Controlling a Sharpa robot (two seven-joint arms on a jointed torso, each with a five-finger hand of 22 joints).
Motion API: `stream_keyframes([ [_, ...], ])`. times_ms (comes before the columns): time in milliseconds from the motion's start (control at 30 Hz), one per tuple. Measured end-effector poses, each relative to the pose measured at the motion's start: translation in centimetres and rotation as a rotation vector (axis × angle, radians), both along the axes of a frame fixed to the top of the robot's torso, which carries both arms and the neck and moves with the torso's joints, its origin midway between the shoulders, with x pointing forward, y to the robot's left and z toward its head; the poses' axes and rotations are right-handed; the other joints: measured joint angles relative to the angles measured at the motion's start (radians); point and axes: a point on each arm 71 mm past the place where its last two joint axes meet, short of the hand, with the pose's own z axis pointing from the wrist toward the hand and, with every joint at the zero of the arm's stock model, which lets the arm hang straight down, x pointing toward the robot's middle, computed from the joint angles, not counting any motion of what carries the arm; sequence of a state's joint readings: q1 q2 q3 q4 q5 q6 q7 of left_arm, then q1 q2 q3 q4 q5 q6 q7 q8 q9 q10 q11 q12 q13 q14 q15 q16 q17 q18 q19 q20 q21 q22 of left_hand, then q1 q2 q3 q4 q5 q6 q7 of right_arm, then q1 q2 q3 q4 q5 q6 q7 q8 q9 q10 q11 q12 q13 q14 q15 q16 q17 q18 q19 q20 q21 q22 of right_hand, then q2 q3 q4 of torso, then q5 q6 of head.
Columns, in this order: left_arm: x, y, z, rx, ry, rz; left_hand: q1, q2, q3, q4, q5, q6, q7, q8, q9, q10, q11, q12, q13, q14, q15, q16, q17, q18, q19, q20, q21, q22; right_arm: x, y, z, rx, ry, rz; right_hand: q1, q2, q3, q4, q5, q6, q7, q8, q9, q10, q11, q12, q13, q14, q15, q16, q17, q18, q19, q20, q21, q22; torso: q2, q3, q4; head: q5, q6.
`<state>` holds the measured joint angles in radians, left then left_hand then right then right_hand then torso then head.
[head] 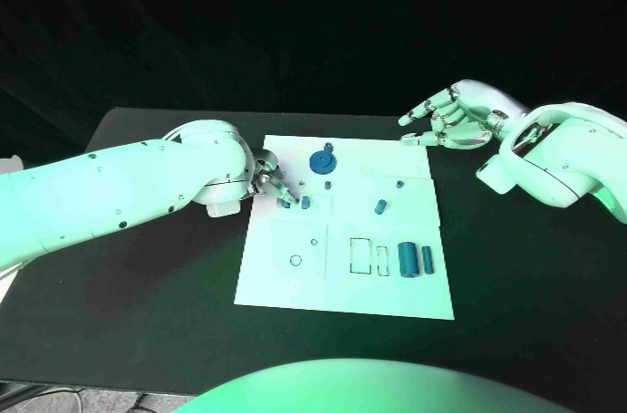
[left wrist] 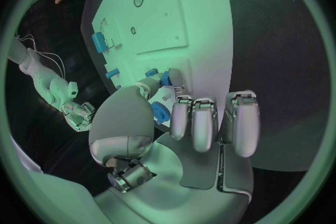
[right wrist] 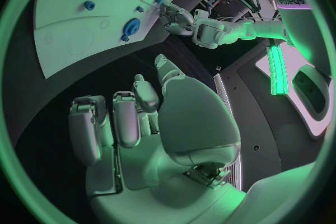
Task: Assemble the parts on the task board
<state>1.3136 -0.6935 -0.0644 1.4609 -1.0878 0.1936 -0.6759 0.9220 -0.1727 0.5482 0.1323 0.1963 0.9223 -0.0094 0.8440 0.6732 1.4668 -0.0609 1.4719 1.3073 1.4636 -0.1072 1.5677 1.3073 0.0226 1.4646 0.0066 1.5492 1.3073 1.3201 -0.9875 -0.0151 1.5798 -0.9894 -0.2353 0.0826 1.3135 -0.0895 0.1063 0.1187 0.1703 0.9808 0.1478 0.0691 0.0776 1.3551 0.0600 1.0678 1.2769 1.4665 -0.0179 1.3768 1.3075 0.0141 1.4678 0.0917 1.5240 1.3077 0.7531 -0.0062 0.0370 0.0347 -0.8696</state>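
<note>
The board (head: 346,291) lies flat in the middle of the black bench (head: 523,277). Near its far edge sits a blue gear (head: 322,163), and toward the middle a small blue peg (head: 381,206). Two blue cylinders (head: 416,258) lie side by side near the board's right edge, just beside two outlined slots.

The left hand (head: 271,185) is at the board's left edge, its fingertips (head: 285,196) above the surface and close to a small blue part (head: 304,201); whether it actually grips the part I cannot tell.

The right hand (head: 448,119) hovers off the board's far right corner, fingers nearly closed and holding nothing.
</note>
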Motion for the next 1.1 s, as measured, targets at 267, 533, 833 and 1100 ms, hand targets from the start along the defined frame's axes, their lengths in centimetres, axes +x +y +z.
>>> stream_keyframes([
  [267, 0.10, 0.13, 0.00, 0.000, 0.002, -0.002, 0.000, 0.000, -0.007, 0.002, 0.000, 0.002, -0.002, 0.000, 0.001, 0.000, 0.000, 0.000, 0.000, 0.004, -0.004, 0.000, 0.000, 0.000, 0.001, -0.004, 0.000, 0.000, 0.00, -0.02, 0.00, 0.000, 0.000, 0.000, 0.000, 0.000, 0.000, 0.000, 0.000, 0.000, 0.000, 0.000, 0.000, 0.000, 0.000, 0.000, 0.000, 0.000, 0.000, -0.002, 0.000, 0.000, 0.000, 0.000, 0.000, 0.000, 0.000, 0.0000, 0.0001, -0.002, 0.000],
  [533, 0.11, 0.09, 0.00, 0.002, 0.000, -0.004, 0.000, 0.000, -0.012, 0.001, 0.000, 0.004, -0.003, 0.003, 0.001, 0.000, 0.000, 0.000, 0.000, 0.004, -0.004, 0.000, 0.000, 0.000, 0.002, -0.005, 0.000, 0.000, -0.01, -0.01, 0.00, 0.000, 0.000, 0.000, 0.000, 0.000, 0.000, 0.000, 0.000, 0.000, 0.000, 0.000, 0.000, 0.000, 0.000, 0.000, 0.000, 0.000, 0.000, -0.004, 0.000, 0.000, 0.000, 0.000, 0.000, 0.000, 0.000, 0.0000, 0.0005, -0.003, -0.001],
  [833, 0.05, -0.04, 0.03, 0.010, -0.005, -0.011, 0.000, 0.000, -0.029, 0.013, 0.000, 0.005, -0.005, 0.003, 0.001, -0.004, -0.004, 0.000, 0.000, 0.004, -0.004, 0.000, 0.000, 0.000, 0.002, -0.005, 0.000, 0.000, -0.03, 0.02, 0.01, 0.000, 0.000, 0.001, 0.000, 0.000, 0.000, 0.000, 0.000, 0.000, 0.000, 0.000, 0.000, 0.000, 0.000, 0.000, 0.000, 0.000, 0.000, -0.004, 0.000, 0.000, 0.000, 0.000, 0.000, 0.000, 0.000, -0.0002, 0.0005, -0.004, -0.002],
  [1100, 0.03, -0.10, 0.10, 0.020, -0.005, -0.020, 0.007, -0.007, -0.111, 0.065, 0.000, 0.009, -0.002, -0.006, 0.001, -0.004, -0.004, 0.000, 0.001, 0.004, -0.004, 0.000, 0.000, 0.000, 0.002, -0.005, 0.000, 0.000, -0.06, -0.05, 0.02, 0.000, 0.000, 0.000, 0.000, 0.000, 0.000, 0.000, 0.000, 0.000, 0.000, 0.000, 0.000, 0.000, 0.000, 0.000, 0.000, 0.000, 0.000, -0.004, 0.001, 0.000, 0.000, 0.000, 0.000, 0.000, 0.000, -0.0002, 0.0007, -0.005, -0.003],
])
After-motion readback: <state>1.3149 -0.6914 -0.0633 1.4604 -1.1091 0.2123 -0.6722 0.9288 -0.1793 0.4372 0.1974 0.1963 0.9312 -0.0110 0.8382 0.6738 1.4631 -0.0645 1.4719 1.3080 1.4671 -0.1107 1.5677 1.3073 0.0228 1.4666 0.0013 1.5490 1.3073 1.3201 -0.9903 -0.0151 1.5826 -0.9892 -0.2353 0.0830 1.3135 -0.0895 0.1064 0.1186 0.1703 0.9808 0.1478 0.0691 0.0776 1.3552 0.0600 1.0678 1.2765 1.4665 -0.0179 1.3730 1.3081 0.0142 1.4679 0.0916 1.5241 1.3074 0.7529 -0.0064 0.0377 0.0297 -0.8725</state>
